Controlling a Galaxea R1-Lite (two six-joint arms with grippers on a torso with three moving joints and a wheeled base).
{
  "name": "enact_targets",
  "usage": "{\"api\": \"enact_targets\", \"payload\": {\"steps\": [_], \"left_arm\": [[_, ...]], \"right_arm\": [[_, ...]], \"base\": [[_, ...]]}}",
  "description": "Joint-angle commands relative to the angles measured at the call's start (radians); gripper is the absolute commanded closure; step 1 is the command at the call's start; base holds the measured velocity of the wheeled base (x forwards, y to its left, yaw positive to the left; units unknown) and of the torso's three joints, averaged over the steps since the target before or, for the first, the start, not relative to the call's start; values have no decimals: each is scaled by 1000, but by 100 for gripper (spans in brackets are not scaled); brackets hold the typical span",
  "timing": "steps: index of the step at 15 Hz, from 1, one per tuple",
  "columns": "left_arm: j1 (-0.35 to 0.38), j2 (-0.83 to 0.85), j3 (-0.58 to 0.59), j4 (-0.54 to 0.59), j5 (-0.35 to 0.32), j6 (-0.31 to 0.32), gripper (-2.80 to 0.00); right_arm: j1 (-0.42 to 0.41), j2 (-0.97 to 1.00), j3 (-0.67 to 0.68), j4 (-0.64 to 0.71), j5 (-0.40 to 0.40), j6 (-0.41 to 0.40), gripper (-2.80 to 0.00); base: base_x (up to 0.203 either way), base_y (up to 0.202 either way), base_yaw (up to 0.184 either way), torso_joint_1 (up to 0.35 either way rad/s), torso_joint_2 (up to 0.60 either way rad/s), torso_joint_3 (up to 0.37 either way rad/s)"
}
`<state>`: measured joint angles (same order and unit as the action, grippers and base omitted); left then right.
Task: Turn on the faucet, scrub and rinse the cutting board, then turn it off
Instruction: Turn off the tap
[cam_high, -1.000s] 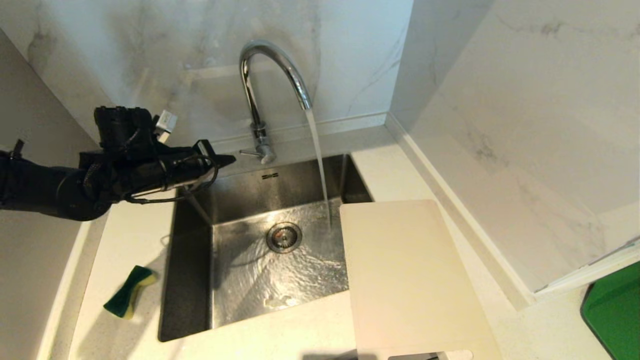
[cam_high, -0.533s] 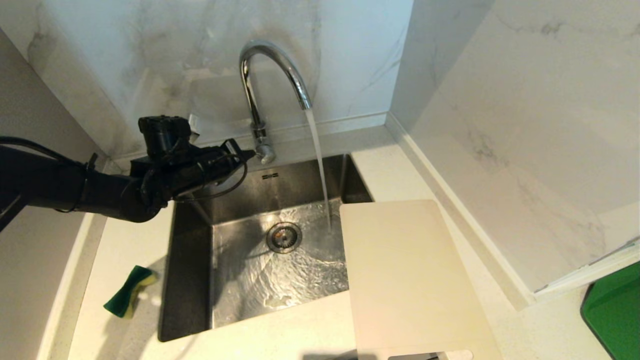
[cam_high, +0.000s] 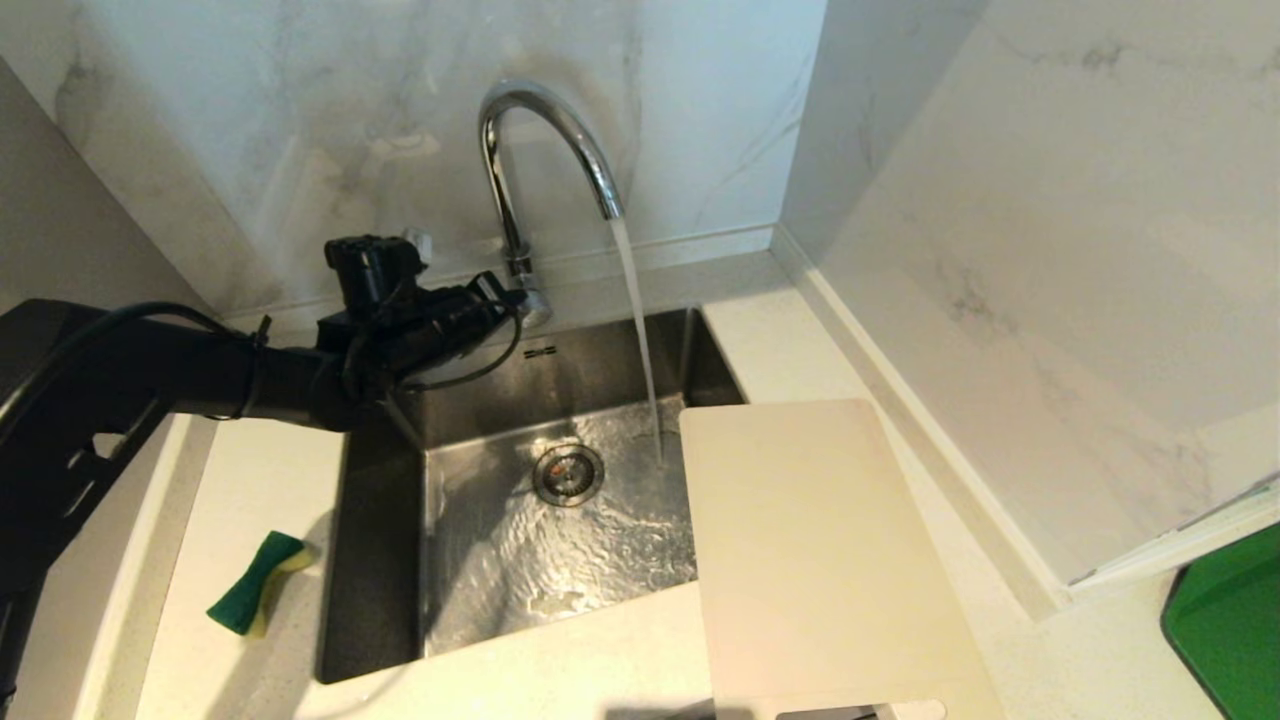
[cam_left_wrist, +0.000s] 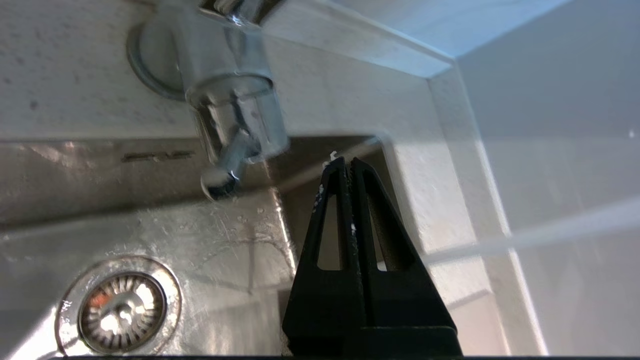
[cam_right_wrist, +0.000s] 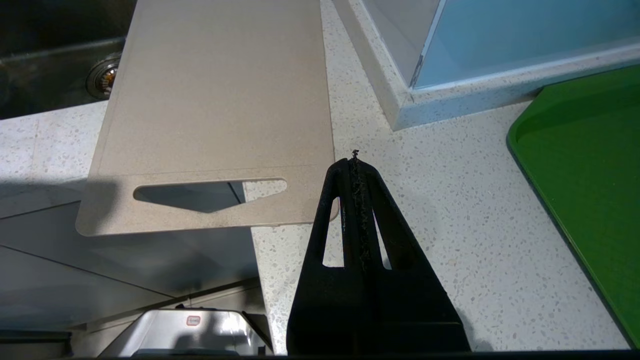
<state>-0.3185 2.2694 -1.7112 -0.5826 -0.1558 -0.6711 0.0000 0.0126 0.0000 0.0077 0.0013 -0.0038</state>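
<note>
Faucet running. Cutting board lies dry-side on the surface at four o'clock of the sink. Left pincer, closed and empty, sits at the lever; shut-off appears next.

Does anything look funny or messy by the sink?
The cutting board sits oddly: its far corner hangs over the sink, its slotted end juts past the counter's front edge. Water runs from the faucet, missing the board.

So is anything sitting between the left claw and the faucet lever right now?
Nothing visible. The left claw, shut, is right beside the lever at the faucet base, with only open space above the sink between them. Water is running into the sink, off to the side.
</note>
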Motion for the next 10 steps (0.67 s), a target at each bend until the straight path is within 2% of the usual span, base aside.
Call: {"api": "enact_targets", "payload": {"steps": [1,10], "left_arm": [[1,56,-47,0,3,-4,0],[8,156,-202,4,30,-5,0]], "right_arm": [[0,-6,1,0,0,-1,0],[0,-13,0,0,0,-1,0]], "base": [[0,0,0,0,0,0],[0,0,0,0,0,0]]}}
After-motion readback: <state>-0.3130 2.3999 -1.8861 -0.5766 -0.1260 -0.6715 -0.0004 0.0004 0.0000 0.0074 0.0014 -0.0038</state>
